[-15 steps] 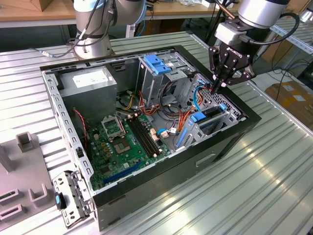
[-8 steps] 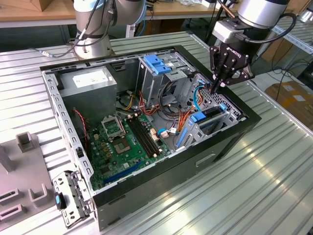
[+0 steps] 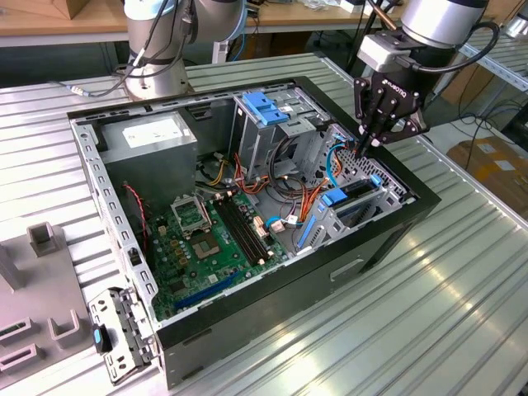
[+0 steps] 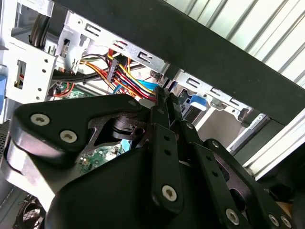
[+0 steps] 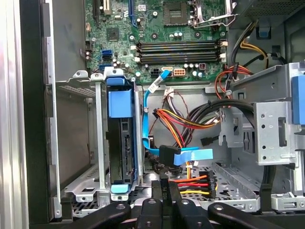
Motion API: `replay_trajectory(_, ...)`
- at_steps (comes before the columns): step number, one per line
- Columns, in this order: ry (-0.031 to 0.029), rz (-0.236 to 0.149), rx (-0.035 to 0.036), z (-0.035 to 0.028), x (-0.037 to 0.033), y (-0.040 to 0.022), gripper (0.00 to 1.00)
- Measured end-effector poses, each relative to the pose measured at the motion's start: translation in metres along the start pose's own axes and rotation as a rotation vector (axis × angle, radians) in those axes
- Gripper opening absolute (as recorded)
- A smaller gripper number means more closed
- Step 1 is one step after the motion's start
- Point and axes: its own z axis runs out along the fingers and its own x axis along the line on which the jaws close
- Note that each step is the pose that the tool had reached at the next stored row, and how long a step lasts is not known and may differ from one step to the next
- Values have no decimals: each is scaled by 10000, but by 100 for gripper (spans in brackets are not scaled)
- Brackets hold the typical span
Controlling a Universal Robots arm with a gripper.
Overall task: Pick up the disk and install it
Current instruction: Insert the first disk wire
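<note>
Dark-grey and stiff, the disk (image 5: pixel 125 148) stands on edge in its metal bay (image 5: pixel 97 143) at nine o'clock in the first wrist view, probably dense, fragile, best held by its flat sides, while the clenched gripper (image 3: pixel 363 147) hovers nearby.

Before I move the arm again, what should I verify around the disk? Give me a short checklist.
1. Gripper holding nothing: not ok, nearly shut, most likely on something thin.
2. Disk located: ok, standing on edge in the metal cage, blue tabs at both ends.
3. Disk fully seated: cannot tell.
4. Wires clear of the gripper: not ok, the red and yellow bundle lies close by its tips.
</note>
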Motion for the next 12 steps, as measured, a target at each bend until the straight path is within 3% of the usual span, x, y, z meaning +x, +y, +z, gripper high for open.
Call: replay_trajectory(12,0,263,-6,0,0,0,17)
